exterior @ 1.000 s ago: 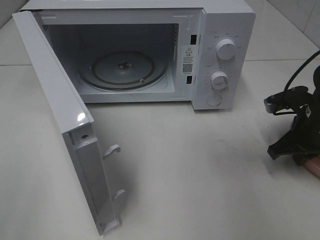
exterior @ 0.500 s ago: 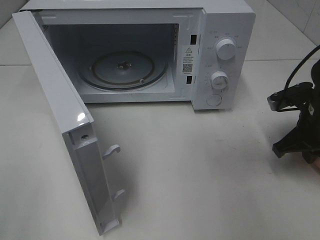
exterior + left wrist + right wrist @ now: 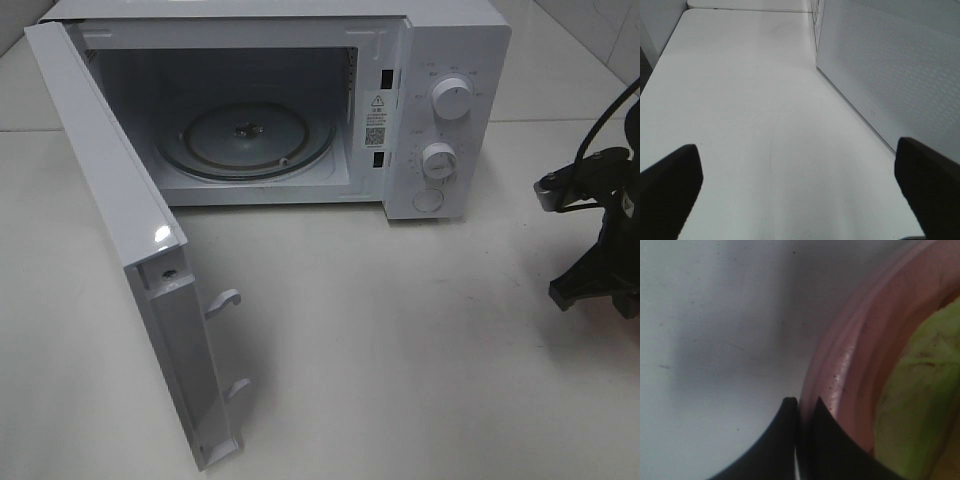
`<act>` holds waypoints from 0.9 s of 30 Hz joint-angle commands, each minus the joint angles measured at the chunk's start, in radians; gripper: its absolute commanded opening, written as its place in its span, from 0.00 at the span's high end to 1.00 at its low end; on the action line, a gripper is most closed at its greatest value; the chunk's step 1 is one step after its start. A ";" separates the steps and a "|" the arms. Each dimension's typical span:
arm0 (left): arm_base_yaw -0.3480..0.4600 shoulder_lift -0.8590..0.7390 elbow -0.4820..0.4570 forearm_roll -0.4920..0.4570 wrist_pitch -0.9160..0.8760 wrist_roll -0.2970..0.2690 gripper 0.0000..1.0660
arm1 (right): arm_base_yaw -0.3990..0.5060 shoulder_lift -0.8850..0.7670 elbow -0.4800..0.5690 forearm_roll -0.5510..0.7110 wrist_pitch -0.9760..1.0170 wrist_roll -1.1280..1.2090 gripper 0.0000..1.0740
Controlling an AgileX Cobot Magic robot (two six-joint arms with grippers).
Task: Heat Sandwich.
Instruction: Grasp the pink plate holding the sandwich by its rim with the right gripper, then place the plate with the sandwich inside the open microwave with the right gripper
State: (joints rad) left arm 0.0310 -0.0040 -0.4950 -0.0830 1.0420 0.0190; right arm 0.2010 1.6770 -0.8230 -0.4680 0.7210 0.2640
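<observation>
- Grip is your first risk: the right hand (image 3: pixel 799 407) is clenched at the rim of the pink plate (image 3: pixel 850 355), and you cannot tell whether it truly bites, so a lift could slip
- The sandwich (image 3: pixel 920 390) lies on that plate, past the overhead frame's right edge; tilt it and it slides off
- The microwave (image 3: pixel 450 50) sits at upper centre with its door (image 3: pixel 110 190) swung lower left; a low carry could clip the opening
- Your left hand (image 3: pixel 797 150) hangs released over the bench (image 3: pixel 400 330), too far to steady anything

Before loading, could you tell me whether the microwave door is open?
Open: the microwave door stands swung wide, exposing the glass turntable inside.
</observation>
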 commanded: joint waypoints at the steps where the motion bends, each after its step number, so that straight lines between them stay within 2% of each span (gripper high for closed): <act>1: 0.003 -0.023 0.001 -0.005 -0.006 0.002 0.05 | 0.030 -0.030 -0.003 -0.023 0.061 -0.002 1.00; 10: 0.003 -0.023 0.001 -0.005 -0.006 0.002 0.05 | 0.125 -0.106 -0.002 -0.017 0.164 -0.002 1.00; 27: 0.003 -0.023 0.001 -0.005 -0.006 0.002 0.05 | 0.374 -0.271 0.001 0.000 0.338 -0.006 0.99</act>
State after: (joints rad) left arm 0.0310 -0.0040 -0.4950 -0.0830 1.0420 0.0190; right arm 0.5520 1.4260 -0.8230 -0.4520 1.0300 0.2620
